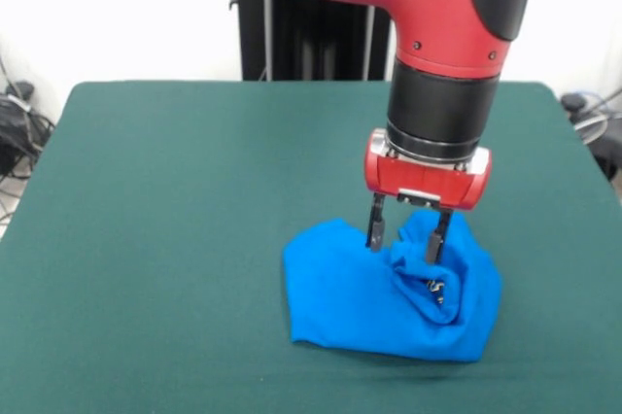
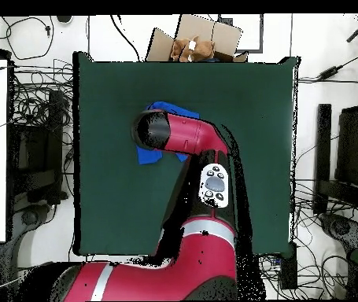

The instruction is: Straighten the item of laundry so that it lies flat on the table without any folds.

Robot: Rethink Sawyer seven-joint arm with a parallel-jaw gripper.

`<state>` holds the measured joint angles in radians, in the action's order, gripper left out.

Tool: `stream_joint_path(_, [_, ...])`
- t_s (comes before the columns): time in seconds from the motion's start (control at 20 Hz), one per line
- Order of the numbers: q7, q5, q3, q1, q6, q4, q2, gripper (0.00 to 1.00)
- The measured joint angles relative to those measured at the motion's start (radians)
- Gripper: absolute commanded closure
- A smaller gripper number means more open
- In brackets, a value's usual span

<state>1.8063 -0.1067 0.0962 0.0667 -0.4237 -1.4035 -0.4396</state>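
The item of laundry (image 1: 360, 297) is a bright blue shirt lying crumpled in a rough heap on the dark green table (image 1: 175, 200), right of centre near the front edge. Its right part is bunched into raised folds. My gripper (image 1: 407, 239) points straight down over that bunched part, open, its two fingertips (image 1: 375, 236) hovering above the cloth, not yet touching it. In the overhead view the arm covers the gripper and most of the laundry (image 2: 146, 156); only blue edges stick out from beneath it.
A cardboard box (image 2: 197, 39) stands just beyond the table's top edge in the overhead view. Cables and dark equipment (image 2: 36, 149) lie on the floor around the table. Bare green cloth (image 2: 260, 141) spreads on all sides of the shirt.
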Motion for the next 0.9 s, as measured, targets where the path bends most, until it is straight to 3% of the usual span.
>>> stream_joint_path(0.9, [0.000, 0.000, 0.000, -0.025, 0.000, 0.003, 0.053, 0.00])
